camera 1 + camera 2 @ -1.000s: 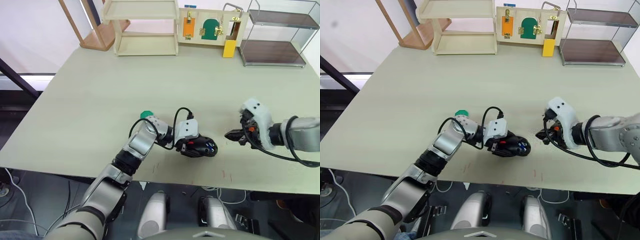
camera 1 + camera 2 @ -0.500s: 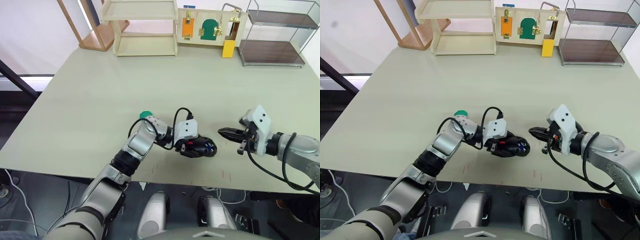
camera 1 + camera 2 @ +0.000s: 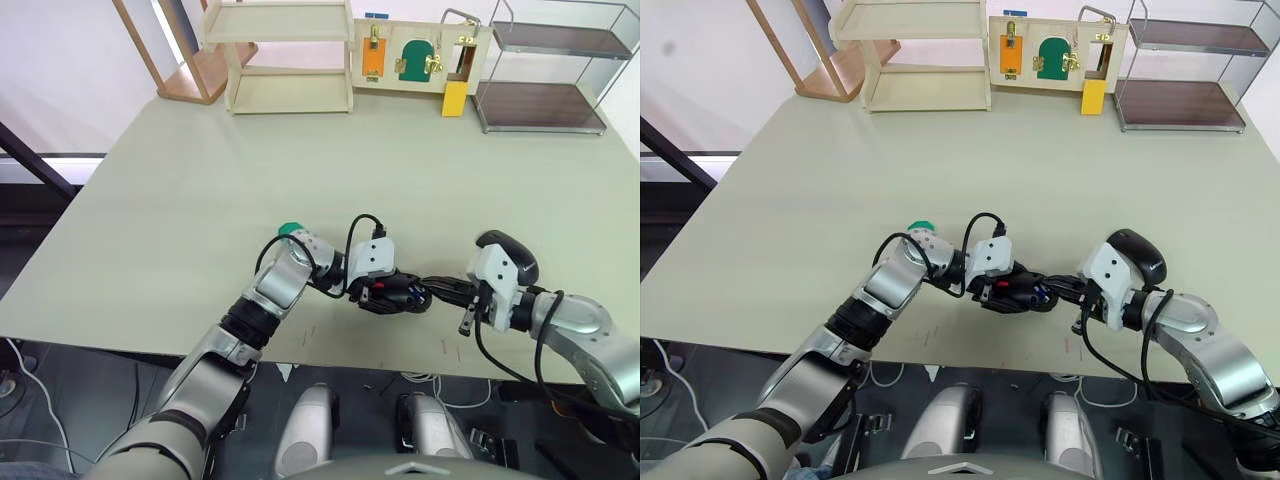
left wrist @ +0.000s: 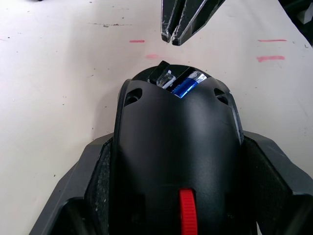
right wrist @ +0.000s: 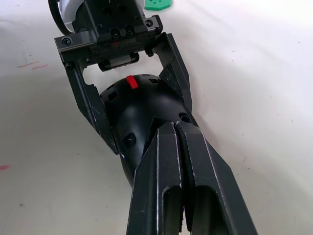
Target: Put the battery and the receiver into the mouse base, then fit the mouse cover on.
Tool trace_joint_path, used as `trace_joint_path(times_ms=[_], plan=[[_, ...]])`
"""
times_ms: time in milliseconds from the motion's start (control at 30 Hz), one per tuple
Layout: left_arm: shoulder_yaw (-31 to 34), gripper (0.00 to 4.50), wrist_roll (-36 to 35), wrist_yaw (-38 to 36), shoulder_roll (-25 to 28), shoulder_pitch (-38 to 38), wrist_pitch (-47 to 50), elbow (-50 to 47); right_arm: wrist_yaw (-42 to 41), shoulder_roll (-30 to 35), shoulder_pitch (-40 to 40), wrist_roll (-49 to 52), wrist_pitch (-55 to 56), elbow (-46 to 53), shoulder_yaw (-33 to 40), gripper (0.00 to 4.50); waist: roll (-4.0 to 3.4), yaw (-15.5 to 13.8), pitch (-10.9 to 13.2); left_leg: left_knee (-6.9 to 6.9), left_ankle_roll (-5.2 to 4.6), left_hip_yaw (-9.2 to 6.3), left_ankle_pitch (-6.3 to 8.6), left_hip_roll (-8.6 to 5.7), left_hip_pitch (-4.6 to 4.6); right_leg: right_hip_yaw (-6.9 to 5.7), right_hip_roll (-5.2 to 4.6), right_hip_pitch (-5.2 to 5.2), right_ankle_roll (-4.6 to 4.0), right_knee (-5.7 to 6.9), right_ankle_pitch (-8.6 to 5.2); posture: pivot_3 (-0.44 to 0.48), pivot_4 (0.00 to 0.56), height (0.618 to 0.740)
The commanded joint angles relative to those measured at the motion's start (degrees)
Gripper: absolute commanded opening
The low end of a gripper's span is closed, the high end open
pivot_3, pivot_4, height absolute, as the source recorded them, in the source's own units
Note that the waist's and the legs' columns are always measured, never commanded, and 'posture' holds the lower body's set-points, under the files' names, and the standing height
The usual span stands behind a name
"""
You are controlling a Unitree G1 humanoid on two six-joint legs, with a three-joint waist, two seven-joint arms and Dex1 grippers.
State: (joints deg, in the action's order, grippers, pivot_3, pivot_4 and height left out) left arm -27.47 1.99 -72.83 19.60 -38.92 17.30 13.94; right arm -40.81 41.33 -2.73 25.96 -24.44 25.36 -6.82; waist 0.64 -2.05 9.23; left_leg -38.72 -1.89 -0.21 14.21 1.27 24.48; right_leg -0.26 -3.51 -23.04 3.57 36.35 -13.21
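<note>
Since the earlier frames the right tool (image 3: pixel 432 290) has swung leftward and now sits with its pinched-together tips just beside the rear end of the mouse base (image 4: pixel 178 147). That base lies near the front edge of the worktop (image 3: pixel 200 170), clamped between the fingers of the left tool (image 3: pixel 385 296). The battery (image 4: pixel 186 87) lies in its slot at the base's rear. The mouse cover (image 3: pixel 508 253) rests on the worktop behind the right wrist.

A push from the narrow tips could, I judge, tip the battery out of its slot or twist the base in the left tool's grip. Whether the tips touch the base is hard to make out, and the receiver cannot be identified with confidence.
</note>
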Motion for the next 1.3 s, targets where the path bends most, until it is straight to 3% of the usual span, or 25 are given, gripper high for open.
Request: trace_joint_path(times_ms=[33,500,1300], plan=[[-4.53,2.97,2.42,-1.72,1.07,2.01,2.16,3.38,-0.61,-1.16,-0.12,-1.89,1.9,0.19,-0.06,0.07,0.0,0.0,0.0,0.0,0.0,0.0,0.0,0.0,-0.02,0.0,0.0,0.0,-0.01,0.04,-0.01,0.0,0.15,0.74],[-4.76,2.97,2.36,-1.68,1.14,2.19,2.65,2.82,-1.41,-6.11,-2.04,-6.1,2.88,-3.0,-0.65,0.07,0.0,0.09,0.0,0.0,0.0,0.13,0.0,0.01,-0.35,0.18,0.04,0.06,-0.12,0.41,-0.08,0.0,0.15,0.74],[-4.61,2.97,2.06,-1.9,1.77,2.27,3.32,1.99,-1.96,-8.24,0.13,-10.67,1.46,-8.79,-3.36,0.07,0.04,1.26,-0.4,0.0,0.0,0.09,0.0,0.01,-0.79,0.31,0.03,0.46,-0.27,0.43,-0.25,0.0,0.15,0.74]])
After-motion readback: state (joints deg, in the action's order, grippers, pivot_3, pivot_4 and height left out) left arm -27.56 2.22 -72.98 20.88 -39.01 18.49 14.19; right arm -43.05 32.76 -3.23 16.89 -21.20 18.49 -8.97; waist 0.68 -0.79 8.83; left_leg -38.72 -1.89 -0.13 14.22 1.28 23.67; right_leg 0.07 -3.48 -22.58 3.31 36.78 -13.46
